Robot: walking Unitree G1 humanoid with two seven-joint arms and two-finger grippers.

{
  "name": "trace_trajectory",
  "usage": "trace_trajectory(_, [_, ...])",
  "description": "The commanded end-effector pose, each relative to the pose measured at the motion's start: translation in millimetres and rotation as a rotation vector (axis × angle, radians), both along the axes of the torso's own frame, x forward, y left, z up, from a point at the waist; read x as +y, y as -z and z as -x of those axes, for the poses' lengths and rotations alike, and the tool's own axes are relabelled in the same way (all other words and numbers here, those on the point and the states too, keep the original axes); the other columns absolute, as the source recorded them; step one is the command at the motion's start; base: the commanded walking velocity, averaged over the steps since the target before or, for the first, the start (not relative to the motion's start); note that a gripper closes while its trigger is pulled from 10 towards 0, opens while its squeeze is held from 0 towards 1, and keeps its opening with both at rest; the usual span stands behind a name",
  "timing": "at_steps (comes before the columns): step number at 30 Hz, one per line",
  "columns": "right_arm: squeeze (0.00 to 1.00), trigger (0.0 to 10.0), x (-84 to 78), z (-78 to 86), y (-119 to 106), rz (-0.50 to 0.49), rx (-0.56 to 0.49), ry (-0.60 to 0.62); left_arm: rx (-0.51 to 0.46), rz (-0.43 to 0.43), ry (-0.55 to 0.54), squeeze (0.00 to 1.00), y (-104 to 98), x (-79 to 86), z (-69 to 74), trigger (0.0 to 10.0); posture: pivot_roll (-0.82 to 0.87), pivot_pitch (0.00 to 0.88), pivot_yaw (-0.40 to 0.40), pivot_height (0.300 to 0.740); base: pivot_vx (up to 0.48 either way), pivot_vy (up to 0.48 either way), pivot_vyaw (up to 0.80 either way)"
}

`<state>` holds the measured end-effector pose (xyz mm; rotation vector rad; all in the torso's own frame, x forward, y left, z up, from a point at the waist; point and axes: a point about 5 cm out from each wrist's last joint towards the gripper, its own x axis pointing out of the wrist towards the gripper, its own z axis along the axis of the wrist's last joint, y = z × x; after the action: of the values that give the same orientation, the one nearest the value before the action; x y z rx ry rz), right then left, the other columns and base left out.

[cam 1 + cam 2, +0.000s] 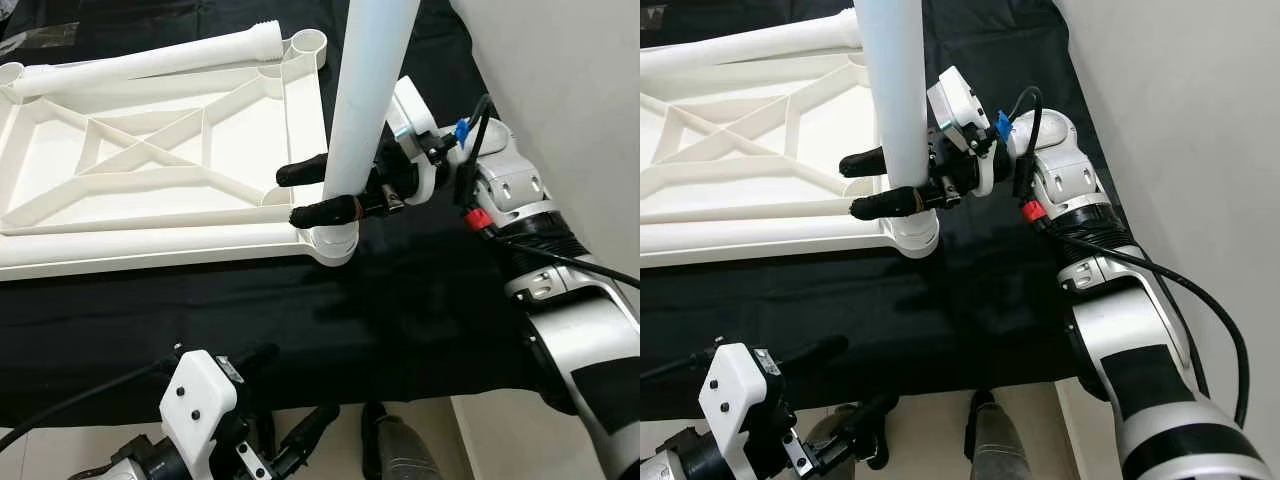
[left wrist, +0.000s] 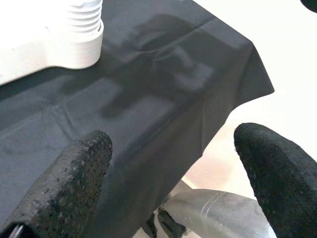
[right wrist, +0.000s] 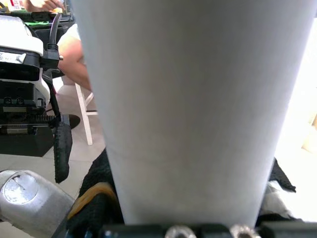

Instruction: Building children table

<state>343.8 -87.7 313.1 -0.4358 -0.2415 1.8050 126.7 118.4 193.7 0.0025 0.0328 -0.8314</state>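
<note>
Right gripper (image 1: 318, 192) clamped on the upright white leg (image 1: 367, 90), one black finger on each side.

The leg stands in the corner socket (image 1: 333, 243) of the white tabletop (image 1: 150, 160), which lies underside up, ribs showing, on a black cloth (image 1: 380, 310). A second leg (image 1: 150, 62) lies across the tabletop's far edge. The left gripper (image 2: 173, 168) hovers low over the cloth's near edge, its fingers (image 2: 64, 178) spread apart and holding nothing. In the right wrist view a person's leg (image 3: 74, 54) and a chair show behind. No writing is legible on any part.
</note>
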Motion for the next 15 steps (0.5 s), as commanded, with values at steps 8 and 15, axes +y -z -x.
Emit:
trace_trajectory(8, [0.00,10.0,13.5,-2.0,34,0.096,0.100,-0.027,0.026,0.004,-0.002,0.00,6,0.5,2.3,10.0,0.09,0.424,0.033,0.740,0.000,0.000,0.00])
trace_trajectory(15, [0.00,10.0,10.5,-3.0,58,0.097,0.128,0.099,0.015,0.005,-0.004,0.00,7,0.1,2.1,10.0,0.08,0.425,0.035,0.740,0.000,0.000,0.00])
